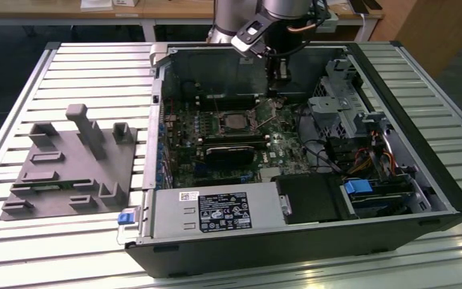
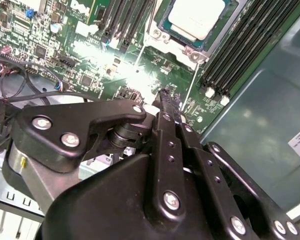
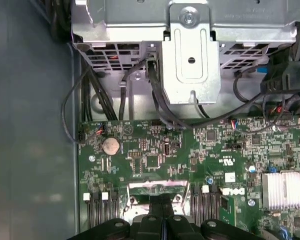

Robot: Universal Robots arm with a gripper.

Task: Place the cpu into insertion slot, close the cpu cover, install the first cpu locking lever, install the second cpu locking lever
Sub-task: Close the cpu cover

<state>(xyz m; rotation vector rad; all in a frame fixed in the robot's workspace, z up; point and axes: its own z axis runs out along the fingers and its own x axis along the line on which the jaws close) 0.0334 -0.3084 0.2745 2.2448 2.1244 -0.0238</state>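
The cpu [image 2: 197, 16], a flat square chip with a silver-grey top, lies in the insertion slot [image 1: 232, 123] on the green board inside the open computer case. The silvery cpu cover [image 2: 176, 47] frames the chip and looks flat over it. Two thin metal lever rods [image 2: 139, 54] stick out, raised, from the socket's end. My gripper [image 2: 165, 96] hangs just above the board beside the socket's edge, shut, with nothing visible between its fingers. In the exterior view the gripper [image 1: 280, 84] stands behind the socket, towards the case's rear wall. The fingertips [image 3: 151, 212] reach a silvery part of the socket [image 3: 152, 191].
Black memory slots [image 2: 242, 47] flank the socket. A black block [image 1: 229, 158] sits in front of it. A metal drive cage [image 1: 339, 114] with cables is on the exterior view's right, a power supply [image 1: 207, 211] at the front, and a grey fixture tray [image 1: 70, 159] on the slatted table.
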